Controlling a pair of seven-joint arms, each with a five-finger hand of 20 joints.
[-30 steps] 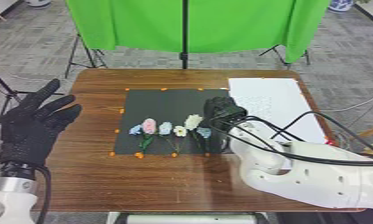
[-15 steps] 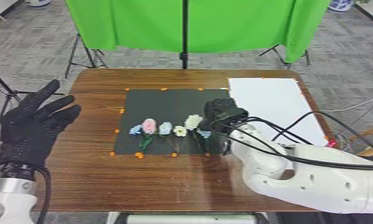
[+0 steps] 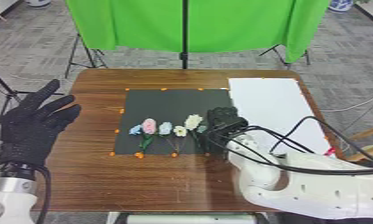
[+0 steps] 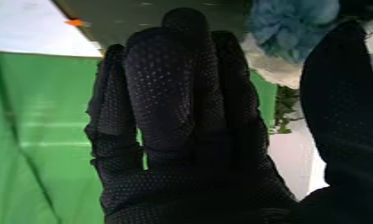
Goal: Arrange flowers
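My right hand is over the right part of the black mat, beside a row of several flowers. From left to right are a light blue one, a pink one, a pale blue one, a small white one, a cream one and a blue one, partly covered by the hand. In the right wrist view the right hand has straight fingers and its thumb apart; the blue flower is held between them. My left hand is open, off the mat at the left.
A white sheet lies on the brown table at the right, with the right arm's black cables looping near its front. Orange marks edge the mat. Behind the table hangs a green cloth.
My right hand has shifted slightly towards the table's front edge and now covers more of the rightmost blue flower. The left hand and the other flowers have stayed in place.
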